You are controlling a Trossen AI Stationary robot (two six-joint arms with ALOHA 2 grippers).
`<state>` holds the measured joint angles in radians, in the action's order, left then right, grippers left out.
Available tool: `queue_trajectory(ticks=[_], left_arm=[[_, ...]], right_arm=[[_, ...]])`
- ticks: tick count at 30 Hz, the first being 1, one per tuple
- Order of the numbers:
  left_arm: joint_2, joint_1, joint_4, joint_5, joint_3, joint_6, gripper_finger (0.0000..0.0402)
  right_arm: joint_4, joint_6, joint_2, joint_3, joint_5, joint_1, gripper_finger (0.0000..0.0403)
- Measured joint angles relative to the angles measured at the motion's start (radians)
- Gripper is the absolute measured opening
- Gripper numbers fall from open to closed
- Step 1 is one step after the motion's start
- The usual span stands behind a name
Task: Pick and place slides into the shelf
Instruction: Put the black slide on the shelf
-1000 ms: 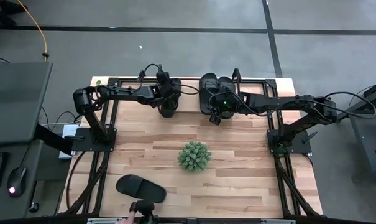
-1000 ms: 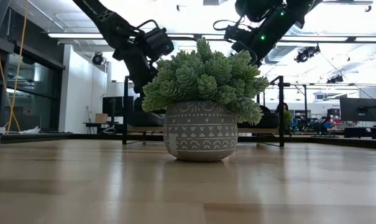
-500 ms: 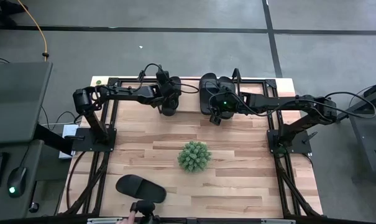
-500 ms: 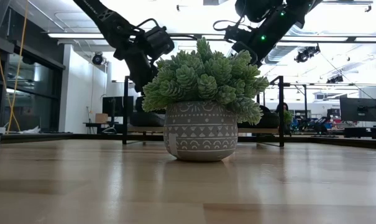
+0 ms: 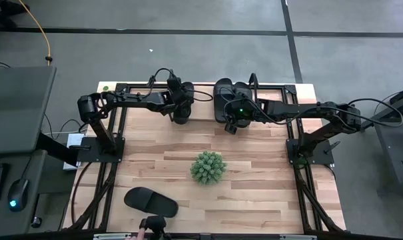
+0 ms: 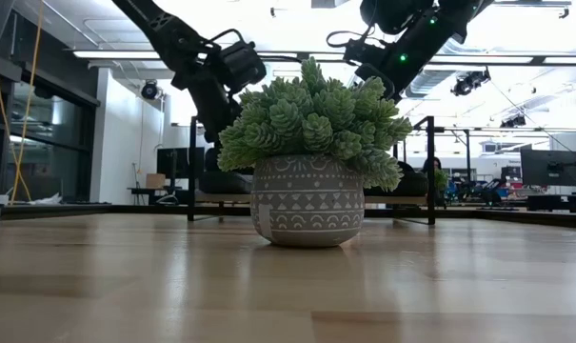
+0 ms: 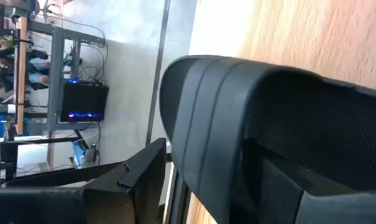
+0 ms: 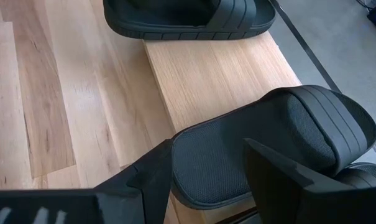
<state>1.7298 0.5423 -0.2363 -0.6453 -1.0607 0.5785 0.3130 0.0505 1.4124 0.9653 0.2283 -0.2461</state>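
My left gripper (image 5: pixel 180 108) is at the shelf's left part by the table's far edge, part open at a black slide (image 5: pixel 180 118). My right gripper (image 8: pixel 207 148) is open and raised above the heel end of a second slide (image 8: pixel 268 143), which lies sole-down on the shelf's light board (image 8: pixel 219 74). A third slide (image 8: pixel 188 18) lies on the board beside it. The fourth slide (image 5: pixel 150 199) lies on the tabletop near the near edge. In the low view the plant hides most of the shelf; both black end frames show. My left gripper has the slide's ribbed strap (image 7: pixel 206 130) between its two fingers, not pinched. One finger (image 7: pixel 138 180) is outside the strap; the other (image 7: pixel 299 186) is over the footbed (image 7: pixel 324 137). In the low view the arm comes down from above and the slide (image 6: pixel 221 181) is low at the shelf board.
A round green spiky plant in a grey patterned pot (image 5: pixel 208 167) stands mid-table, between the shelf and the fourth slide. The camera mount (image 5: pixel 154 223) sits at the near edge. Bare tabletop (image 5: pixel 268 187) lies to the plant's right and left.
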Motion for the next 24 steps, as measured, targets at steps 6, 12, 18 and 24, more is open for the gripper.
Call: queue_trajectory(ticks=[6, 12, 18, 24], left_arm=[[-0.015, -0.012, -0.037, 0.013, -0.001, -0.019, 0.0196], [-0.043, -0.040, -0.060, 0.009, 0.000, -0.036, 0.0196], [-0.081, -0.103, -0.061, 0.009, 0.000, -0.038, 0.0196], [-0.122, -0.163, -0.062, 0.005, 0.000, -0.045, 0.0195]], right_arm=[[0.004, 0.000, 0.000, 0.000, 0.000, 0.000, 0.0183], [0.005, -0.001, 0.000, 0.000, 0.000, 0.000, 0.0183], [0.006, 0.000, 0.000, 0.000, 0.000, 0.000, 0.0183], [0.006, 0.002, 0.000, 0.000, 0.000, 0.000, 0.0183]])
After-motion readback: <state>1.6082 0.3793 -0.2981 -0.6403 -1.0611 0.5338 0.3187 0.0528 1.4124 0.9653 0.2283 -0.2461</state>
